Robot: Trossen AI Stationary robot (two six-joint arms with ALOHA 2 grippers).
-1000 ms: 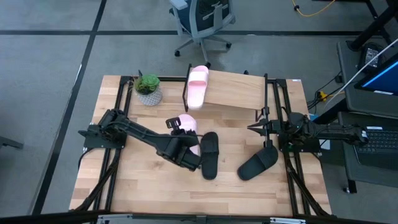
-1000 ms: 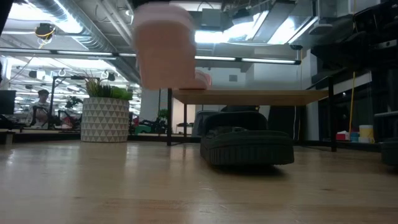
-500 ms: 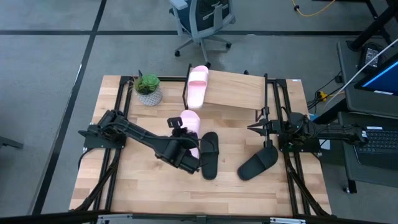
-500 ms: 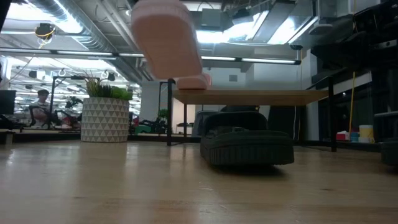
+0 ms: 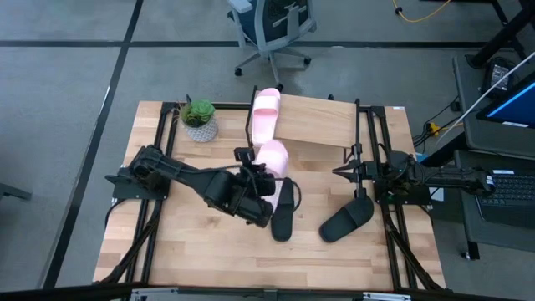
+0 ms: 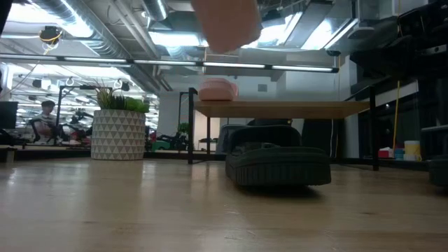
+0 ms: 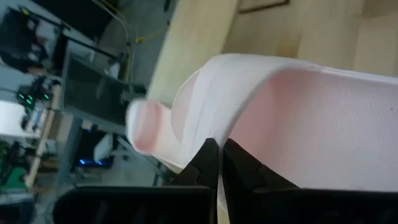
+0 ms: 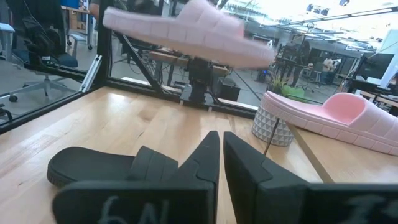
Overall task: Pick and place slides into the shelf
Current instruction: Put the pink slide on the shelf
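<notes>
My left gripper (image 5: 264, 177) is shut on a light pink slide (image 5: 274, 157) and carries it in the air over the table's middle, just short of the shelf (image 5: 322, 124). In the low view this slide (image 6: 227, 24) floats above the level of the plank top (image 6: 280, 108). The other pink slide (image 5: 266, 115) lies with its sole on the shelf's left end. Two black slides (image 5: 282, 209) (image 5: 347, 219) rest flat on the table. My right gripper (image 5: 337, 173) waits shut at the table's right edge. My left gripper pinches the pink slide between its two fingers at the edge of the wide strap (image 7: 208, 127), as far as its wrist view shows. The slide is lifted clear of the table and lies roughly level, lengthwise toward the shelf (image 7: 193, 43).
A potted plant (image 5: 199, 119) in a white patterned pot stands at the far left corner, left of the shelf. An office chair (image 5: 272, 29) stands beyond the far edge. Black frame rails run along both table sides. Bare wood lies along the near edge (image 5: 251, 259).
My left gripper has risen and moved toward the far edge and the shelf, staying shut on the pink slide. The slide has gone from beside the black slide to a higher place close to the shelf's front edge, rising out of the top of the low view.
</notes>
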